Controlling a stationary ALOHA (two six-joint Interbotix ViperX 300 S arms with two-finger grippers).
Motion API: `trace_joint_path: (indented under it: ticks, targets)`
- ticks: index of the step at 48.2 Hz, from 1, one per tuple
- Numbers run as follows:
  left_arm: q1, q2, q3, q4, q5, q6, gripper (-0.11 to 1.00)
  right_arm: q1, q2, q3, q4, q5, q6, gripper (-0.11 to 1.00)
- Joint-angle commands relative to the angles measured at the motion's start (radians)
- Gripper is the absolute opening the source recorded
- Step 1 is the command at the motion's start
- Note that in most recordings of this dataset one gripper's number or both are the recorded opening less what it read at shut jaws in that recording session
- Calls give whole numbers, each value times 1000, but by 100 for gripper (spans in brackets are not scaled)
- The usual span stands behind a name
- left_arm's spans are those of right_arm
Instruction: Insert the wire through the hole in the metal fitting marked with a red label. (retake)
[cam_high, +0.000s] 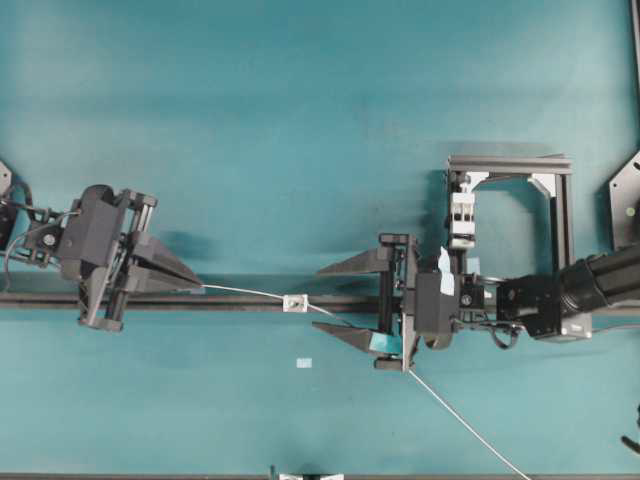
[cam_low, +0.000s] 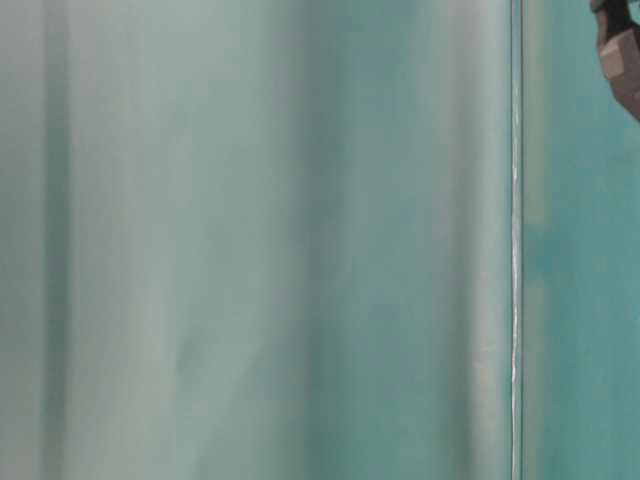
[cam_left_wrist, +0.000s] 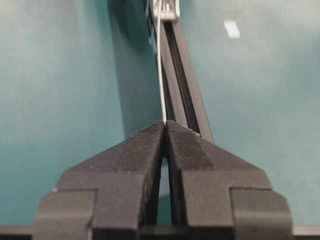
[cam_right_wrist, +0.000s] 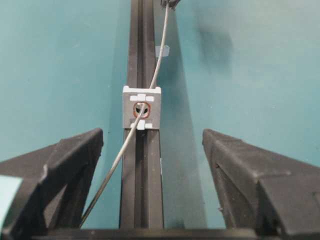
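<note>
on the black rail (cam_high: 250, 300), between the two grippers, sat the metal fitting (cam_high: 294, 302), a small silver square with the hole (cam_right_wrist: 141, 110) at its centre, ringed in a reddish colour. the wire (cam_high: 245, 292) already ran through that hole: in the right wrist view it came from the far side of the fitting, crossed the opening, and went on toward the camera along the rail. left of the fitting, the left gripper (cam_high: 197, 286) was pressed together on the wire, with the thin strand coming out right at its tips. right of the fitting, the right gripper (cam_high: 322, 300) stood with its jaws wide apart, one on each side of the rail, and held nothing; the wire passed between them and ran on past the lower finger toward the bottom edge of the table (cam_high: 300, 120).

i judged that the threading itself was done and the step in hand was to draw the wire further. to do it well, the left gripper should have kept the strand level with the hole and in line with the rail, so it would not rub on the edge of the fitting or bend there.

around the fitting the table was bare, with only a small pale tag (cam_high: 304, 363) below the rail. a dark frame (cam_high: 510, 200) stood above the right gripper, well apart from the fitting.
</note>
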Motion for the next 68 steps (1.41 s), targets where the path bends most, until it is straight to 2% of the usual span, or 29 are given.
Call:
trace_joint_path:
  ticks: [1,25,34,57,63,68]
  targets:
    - [-11,-37,-2,3,37,2,-10,-2,-31,-8,-2,0,-3,87]
    - [-17,-192,66,5,135,-2,-10,-2,-31,-9,-3,0,-3,87]
    - [-17,-198,57,8,206,-6,-10,-2,-31,-9,-3,0,-5,87]
    - [-17,-198,41,8,213,-28,-10,-2,-31,-12,-3,0,-8,87]
    - [-15,-198,40,6,213,-28,-2,-2,-31,-12,-3,0,-8,87]
    - [-14,-198,38,6,213,-28,15,-2,-31,-12,-3,0,-8,87]
